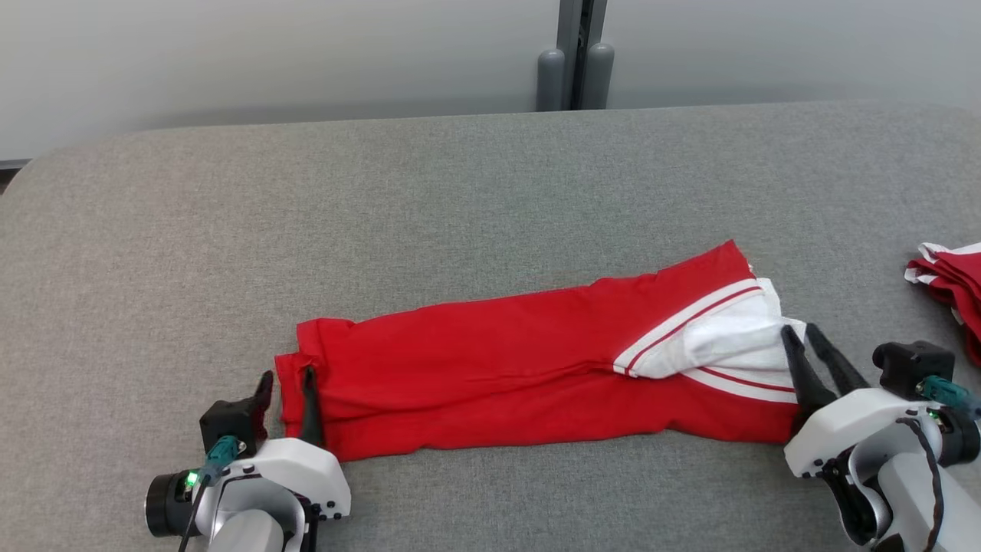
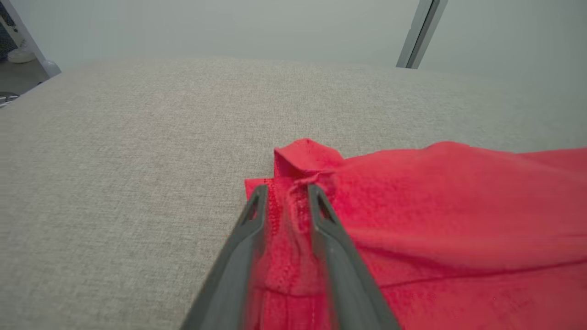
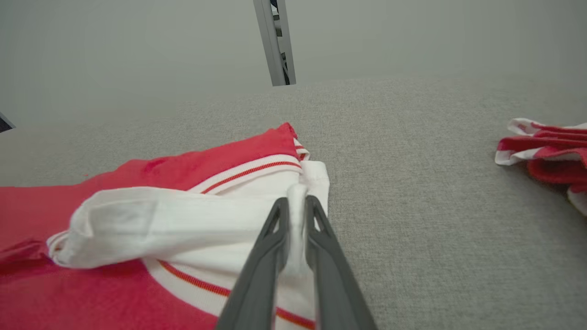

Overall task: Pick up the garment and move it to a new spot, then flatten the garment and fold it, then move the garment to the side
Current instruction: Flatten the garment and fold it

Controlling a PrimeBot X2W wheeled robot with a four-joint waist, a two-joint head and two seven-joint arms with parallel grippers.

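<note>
Head view: garment (image 1: 490, 368), red with a white striped end, lies as a long strip across mid-frame on the grey worktop (image 1: 460, 192); long axis left to right, rising slightly rightward; left tool (image 1: 287, 395) at its lower-left end, right tool (image 1: 798, 331) at the white right end. Left wrist view: fingers spread, red hem between. Right wrist view: fingers near together, white fold between; clamped or slack, cannot tell; red-white pile (image 3: 545, 151) at right edge; no legible writing.

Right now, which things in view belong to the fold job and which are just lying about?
Job: red garment; left gripper at its left end; right gripper on its white trim.
Lying about: second red-and-white garment at far right; grey posts behind the table.
</note>
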